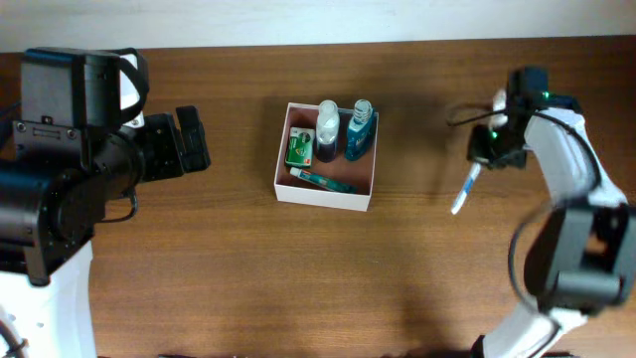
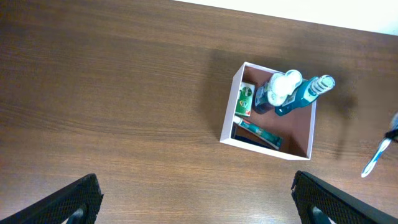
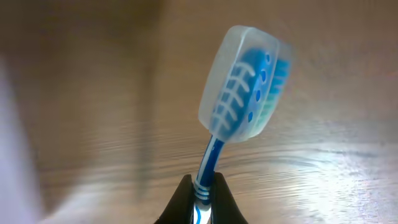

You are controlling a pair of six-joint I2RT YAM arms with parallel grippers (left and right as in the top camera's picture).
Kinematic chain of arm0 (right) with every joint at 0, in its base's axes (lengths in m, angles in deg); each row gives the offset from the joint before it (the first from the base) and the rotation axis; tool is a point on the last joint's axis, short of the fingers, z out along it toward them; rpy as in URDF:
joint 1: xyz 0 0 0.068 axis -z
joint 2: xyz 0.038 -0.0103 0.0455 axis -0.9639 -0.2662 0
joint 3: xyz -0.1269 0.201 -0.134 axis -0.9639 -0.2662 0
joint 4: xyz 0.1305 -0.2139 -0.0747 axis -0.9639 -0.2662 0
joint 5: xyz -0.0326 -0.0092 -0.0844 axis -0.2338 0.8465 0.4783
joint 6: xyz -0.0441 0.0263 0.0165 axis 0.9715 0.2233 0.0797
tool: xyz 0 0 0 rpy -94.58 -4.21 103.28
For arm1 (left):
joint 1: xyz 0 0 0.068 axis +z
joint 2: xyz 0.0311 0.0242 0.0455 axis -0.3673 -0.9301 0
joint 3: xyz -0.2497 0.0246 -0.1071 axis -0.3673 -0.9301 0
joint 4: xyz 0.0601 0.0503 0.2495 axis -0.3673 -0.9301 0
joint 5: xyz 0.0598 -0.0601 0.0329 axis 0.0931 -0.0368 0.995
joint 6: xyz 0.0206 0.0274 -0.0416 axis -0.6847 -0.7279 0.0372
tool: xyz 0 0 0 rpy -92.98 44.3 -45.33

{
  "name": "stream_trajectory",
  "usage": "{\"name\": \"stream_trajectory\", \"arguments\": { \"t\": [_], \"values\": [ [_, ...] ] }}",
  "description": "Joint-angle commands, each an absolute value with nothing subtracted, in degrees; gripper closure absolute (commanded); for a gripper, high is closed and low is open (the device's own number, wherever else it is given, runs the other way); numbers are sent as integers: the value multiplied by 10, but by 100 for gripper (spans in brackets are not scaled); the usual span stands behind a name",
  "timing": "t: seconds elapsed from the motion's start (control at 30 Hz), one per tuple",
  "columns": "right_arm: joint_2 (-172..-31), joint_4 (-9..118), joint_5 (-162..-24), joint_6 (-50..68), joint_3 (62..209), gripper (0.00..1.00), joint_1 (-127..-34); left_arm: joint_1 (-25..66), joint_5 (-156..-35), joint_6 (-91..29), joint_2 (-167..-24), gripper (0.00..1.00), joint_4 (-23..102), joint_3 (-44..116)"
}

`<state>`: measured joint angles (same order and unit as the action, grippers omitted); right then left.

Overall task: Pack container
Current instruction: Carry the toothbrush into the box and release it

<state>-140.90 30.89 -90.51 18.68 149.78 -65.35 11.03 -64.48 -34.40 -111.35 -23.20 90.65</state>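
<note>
The container (image 1: 284, 151) is a square shallow box with white walls and a reddish-brown inside, at the table's middle; it also shows in the left wrist view (image 2: 227, 121). It holds a green packet (image 1: 300, 149), a white-capped bottle (image 1: 327, 131), a blue bottle (image 1: 359, 132) and a tube (image 1: 323, 180). My right gripper (image 3: 202, 186) is shut on a blue and white toothbrush (image 3: 245, 87) with a clear head cap, held above the table right of the container (image 1: 465, 189). My left gripper (image 2: 196, 199) is open and empty, high above the table left of the container.
The brown wooden table (image 1: 199, 259) runs to a pale wall at the back. The left arm's black body (image 1: 89, 129) stands over the table's left side.
</note>
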Motion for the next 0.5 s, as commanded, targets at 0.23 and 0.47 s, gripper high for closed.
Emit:
{"name": "stream_trajectory", "arguments": {
  "t": [0.23,0.47],
  "values": [
    [-1210,306,-984,500,1533,96,-915,113,-637,-353,-1111,1,-232,910],
    [-1282,353,-983,770,1533,96,-1044,113,-637,-353,-1111,1,-232,910]
  ]
}}
